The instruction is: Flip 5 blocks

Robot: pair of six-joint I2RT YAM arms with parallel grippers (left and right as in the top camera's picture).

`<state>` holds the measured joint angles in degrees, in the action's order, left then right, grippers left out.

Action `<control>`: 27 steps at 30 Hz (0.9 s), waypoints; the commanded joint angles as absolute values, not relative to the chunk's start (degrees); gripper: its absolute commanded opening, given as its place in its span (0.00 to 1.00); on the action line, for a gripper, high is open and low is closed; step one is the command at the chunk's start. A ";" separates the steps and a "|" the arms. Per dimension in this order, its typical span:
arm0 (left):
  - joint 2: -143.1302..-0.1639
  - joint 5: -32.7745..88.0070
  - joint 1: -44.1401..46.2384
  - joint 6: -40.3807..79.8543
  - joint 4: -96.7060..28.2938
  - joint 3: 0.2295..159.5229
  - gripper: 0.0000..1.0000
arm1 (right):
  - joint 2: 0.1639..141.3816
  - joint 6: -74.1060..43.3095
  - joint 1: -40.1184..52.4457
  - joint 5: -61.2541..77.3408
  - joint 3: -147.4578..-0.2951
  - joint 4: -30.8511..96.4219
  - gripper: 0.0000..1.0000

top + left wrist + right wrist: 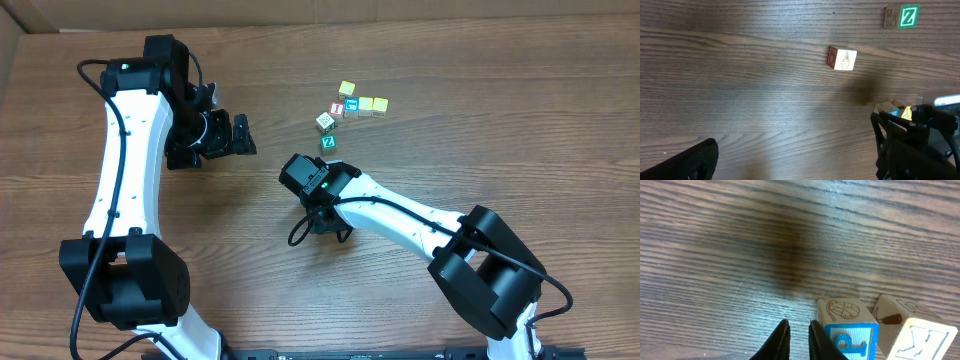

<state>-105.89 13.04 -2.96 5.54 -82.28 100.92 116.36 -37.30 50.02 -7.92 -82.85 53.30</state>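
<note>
1. From overhead, the blocks (pixel 351 105) are sitting clustered toward the table's (pixel 520 120) far side. The green Z block (pixel 327 142) is lying nearest the right arm, whose wrist is covering its own fingers.
2. The right wrist view is showing what overhead is hiding. The right gripper (pixel 799 337) is pinched almost closed on nothing, just left of a blue P block (pixel 847 339), with a K block (pixel 920 339) beside that.
3. The left gripper (pixel 243 135) is standing wide open and empty, apart from the cluster. Its camera is catching a white block (pixel 842 59) with a red side.
4. Bare wood is stretching right of the cluster and all along the far edge.
</note>
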 commanded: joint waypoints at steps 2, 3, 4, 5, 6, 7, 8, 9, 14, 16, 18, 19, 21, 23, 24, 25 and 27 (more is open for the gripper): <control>-106.61 13.06 -2.59 5.32 -82.19 102.39 1.00 | 114.98 -37.74 50.09 -8.95 -82.43 52.53 0.16; -106.61 13.08 -2.59 5.32 -82.19 102.39 1.00 | 114.98 -37.76 50.09 -8.95 -82.43 52.53 0.16; -106.61 13.06 -2.59 5.32 -82.19 102.39 1.00 | 114.98 -37.76 50.09 -8.95 -82.43 52.58 0.16; -106.61 13.06 -2.59 5.32 -82.17 102.39 1.00 | 114.98 -37.76 50.09 -8.93 -82.43 52.64 0.16; -106.61 13.06 -2.59 5.32 -82.15 102.39 1.00 | 114.98 -37.76 50.09 -8.95 -82.43 52.77 0.16; -106.61 13.06 -2.59 5.32 -82.08 102.39 1.00 | 114.98 -37.76 50.09 -8.97 -82.43 52.80 0.16; -106.61 13.06 -2.59 5.32 -81.97 102.37 1.00 | 114.98 -37.74 50.09 -9.02 -82.43 52.80 0.16; -106.61 13.06 -2.59 5.32 -81.97 102.39 1.00 | 114.98 -37.74 50.06 -9.04 -82.43 52.75 0.16; -106.61 13.06 -2.59 5.32 -82.00 102.39 1.00 | 114.98 -37.74 50.06 -11.81 -82.43 52.84 0.16; -106.61 13.06 -2.59 5.32 -82.00 102.39 1.00 | 114.98 -37.74 50.06 -12.01 -82.43 52.77 0.16; -106.61 13.06 -2.59 5.32 -82.00 102.39 1.00 | 114.98 -37.74 50.06 -12.01 -82.43 52.75 0.16; -106.61 13.06 -2.59 5.32 -82.00 102.39 1.00 | 114.98 -37.71 50.06 -12.03 -82.43 52.77 0.16; -106.61 13.06 -2.59 5.32 -82.00 102.39 1.00 | 114.98 -37.74 50.06 -12.29 -82.43 52.80 0.16; -106.61 13.06 -2.59 5.32 -82.00 102.39 1.00 | 114.98 -37.74 50.06 -13.08 -82.43 52.84 0.16; -106.61 13.06 -2.59 5.32 -81.97 102.39 1.00 | 114.98 -37.74 50.06 -13.45 -82.43 52.80 0.16; -106.61 13.08 -2.59 5.32 -81.97 102.39 1.00 | 114.98 -37.74 50.06 -13.52 -82.43 52.73 0.16; -106.61 13.06 -2.59 5.32 -82.00 102.39 1.00 | 114.98 -37.74 50.06 -13.50 -82.43 52.34 0.16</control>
